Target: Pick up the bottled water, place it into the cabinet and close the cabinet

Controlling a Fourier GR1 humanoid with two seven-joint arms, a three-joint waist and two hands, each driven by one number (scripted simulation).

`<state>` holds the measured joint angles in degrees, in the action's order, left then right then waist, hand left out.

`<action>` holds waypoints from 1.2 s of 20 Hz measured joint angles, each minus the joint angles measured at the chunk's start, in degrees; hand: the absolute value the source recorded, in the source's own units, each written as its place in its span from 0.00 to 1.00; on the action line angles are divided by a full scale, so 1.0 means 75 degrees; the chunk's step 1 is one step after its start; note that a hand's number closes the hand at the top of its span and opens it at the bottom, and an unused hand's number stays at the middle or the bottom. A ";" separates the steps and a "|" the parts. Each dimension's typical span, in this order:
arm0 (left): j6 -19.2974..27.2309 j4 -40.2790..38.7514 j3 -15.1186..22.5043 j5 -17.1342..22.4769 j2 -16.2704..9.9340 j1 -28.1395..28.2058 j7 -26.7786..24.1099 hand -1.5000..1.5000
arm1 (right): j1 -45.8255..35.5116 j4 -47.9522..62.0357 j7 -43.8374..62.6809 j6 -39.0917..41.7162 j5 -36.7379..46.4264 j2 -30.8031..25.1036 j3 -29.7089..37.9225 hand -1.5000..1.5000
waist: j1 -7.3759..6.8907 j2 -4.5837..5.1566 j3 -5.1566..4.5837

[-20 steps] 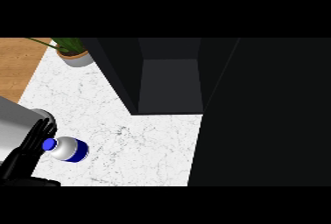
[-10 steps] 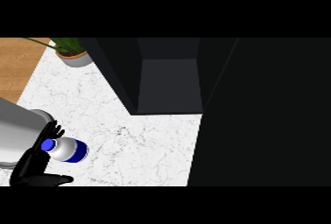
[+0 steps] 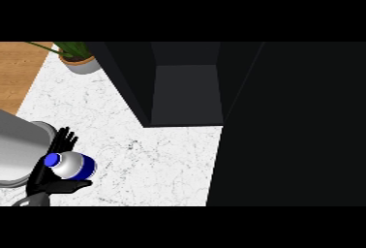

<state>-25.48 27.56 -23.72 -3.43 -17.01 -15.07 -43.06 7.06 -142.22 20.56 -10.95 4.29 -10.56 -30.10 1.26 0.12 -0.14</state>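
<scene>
The left hand [image 3: 52, 180] is showing at the lower left of the head view, its black fingers [image 3: 64, 138] spreading behind the bottled water [image 3: 71, 165] and its thumb lying under the bottle, so the hand is cupping round it. The bottle is showing a blue cap and a blue band, and it is sitting over the white marble counter [image 3: 143, 160], well apart from the dark cabinet [image 3: 186, 92], which is standing open with its grey inside facing the counter. A potted plant [image 3: 77, 59] is standing at the counter's far left corner, beside the cabinet's left wall
</scene>
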 measured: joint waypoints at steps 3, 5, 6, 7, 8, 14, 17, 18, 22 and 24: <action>-0.0005 -0.0328 -0.0028 0.0081 -0.0030 -0.0264 -0.0158 1.00 | -0.0045 0.0026 0.0000 -0.0028 0.0000 -0.0035 -0.0064 0.00 | -0.0006 0.0001 -0.0002; 0.0007 -0.0498 0.0007 0.0081 0.0006 -0.0332 -0.0341 1.00 | -0.0057 0.0005 0.0038 -0.0060 0.0000 -0.0056 -0.0149 0.00 | -0.0002 0.0000 -0.0002; -0.0017 -0.0544 0.0040 0.0090 0.0040 -0.0409 -0.0353 1.00 | -0.0090 0.0013 0.0044 -0.0054 -0.0013 -0.0071 -0.0097 0.00 | -0.0010 -0.0004 0.0004; -0.0075 -0.0622 0.0068 0.0087 0.0004 -0.0477 -0.0387 1.00 | -0.0087 0.0014 0.0013 -0.0037 -0.0027 -0.0100 -0.0079 0.00 | -0.0002 -0.0003 0.0007; -0.0091 -0.0651 0.0105 0.0081 0.0019 -0.0530 -0.0428 1.00 | -0.0090 0.0002 0.0055 -0.0077 -0.0030 -0.0098 -0.0107 0.00 | 0.0003 -0.0007 0.0011; 0.0478 -0.0223 0.0756 -0.0513 0.0082 -0.0563 -0.1090 1.00 | -0.0107 0.0044 -0.0003 -0.0153 -0.0067 -0.0160 -0.0051 0.00 | -0.0028 -0.0021 0.0021; 0.0993 0.0017 0.0962 -0.0710 0.0319 -0.0547 -0.1432 1.00 | -0.0292 0.0010 0.0260 -0.0244 -0.0058 -0.0171 -0.0050 0.00 | -0.0054 -0.0029 0.0023; 0.1247 0.0090 0.1023 -0.0762 0.0517 -0.0562 -0.1502 1.00 | -0.0309 0.0005 0.0281 -0.0256 -0.0058 -0.0182 -0.0060 0.00 | -0.0059 -0.0031 0.0022; 0.2341 0.0409 0.1191 -0.0873 0.1407 -0.0837 -0.1457 1.00 | -0.0404 0.0007 0.0384 -0.0334 -0.0067 -0.0194 -0.0026 0.00 | -0.0068 -0.0037 0.0018; 0.2669 0.0669 0.1349 -0.0796 0.1716 -0.0806 -0.1500 1.00 | -0.0313 0.0027 0.0225 -0.0359 -0.0063 -0.0192 -0.0087 0.00 | -0.0086 -0.0044 0.0019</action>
<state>-5.46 32.57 -13.61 -9.39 -4.15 -21.12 -54.31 4.71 -142.02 22.25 -13.64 3.82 -12.00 -30.75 0.62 -0.21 0.00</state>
